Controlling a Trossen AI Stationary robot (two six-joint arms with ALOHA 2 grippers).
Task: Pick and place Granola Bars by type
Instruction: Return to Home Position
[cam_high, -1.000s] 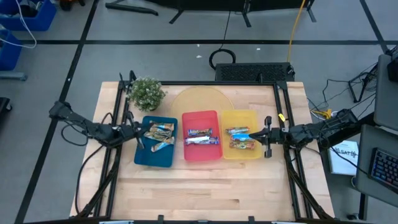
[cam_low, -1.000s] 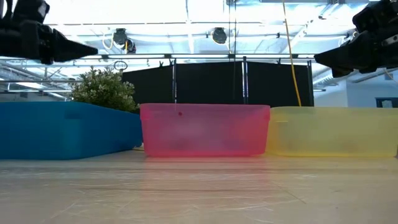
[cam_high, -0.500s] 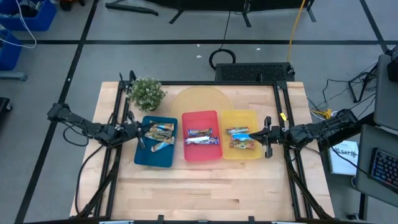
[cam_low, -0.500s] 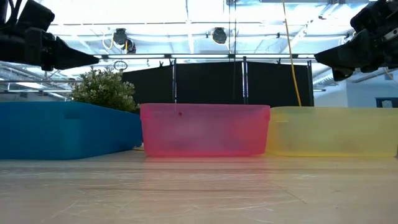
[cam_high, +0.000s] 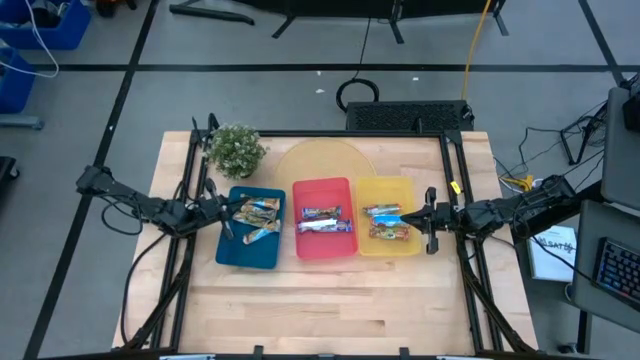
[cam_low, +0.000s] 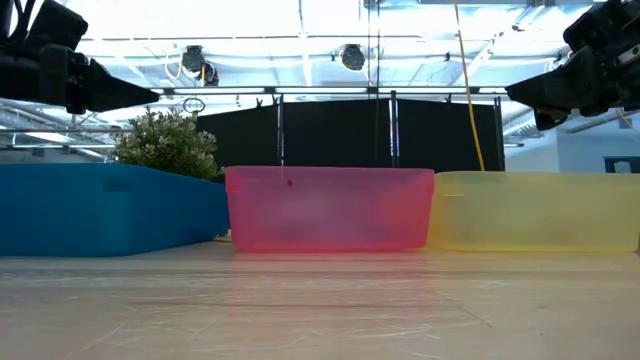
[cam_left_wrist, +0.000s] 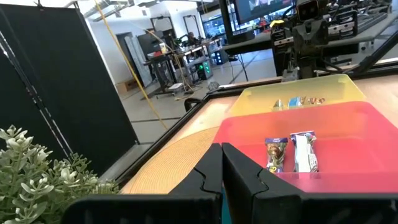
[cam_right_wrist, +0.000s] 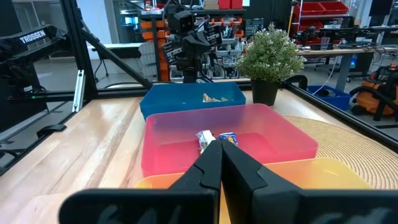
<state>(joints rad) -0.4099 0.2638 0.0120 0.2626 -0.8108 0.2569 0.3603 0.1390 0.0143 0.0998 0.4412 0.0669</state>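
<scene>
Bins: blue bin (cam_high: 246, 256), red bin (cam_high: 324, 246), yellow bin (cam_high: 386, 189), each holding shiny foil Granola Bars (cam_high: 325, 226); left gripper (cam_high: 226, 207), right gripper (cam_high: 406, 217) closed, empty.

The table (cam_high: 300, 300) is pale wood in glued strips, smooth, with a soft sheen that mirrors the bins in the low view. The 3 bins are plastic: the blue bin (cam_high: 232, 252) is opaque and matt, while the red bin (cam_high: 322, 192) and yellow bin (cam_high: 385, 190) are translucent and frosted. The Granola Bars (cam_high: 325, 220) are wrapped in glossy, crinkled foil. At the table's far edge lies a round mat (cam_high: 320, 162) of ribbed woven fibre. At the far left corner, the plant (cam_high: 237, 148) has dull, pale leaves. The frame rails (cam_high: 300, 134) look like matt black metal. The left gripper (cam_left_wrist: 222, 149) and right gripper (cam_right_wrist: 221, 148) are matt black, plastic-looking.
</scene>
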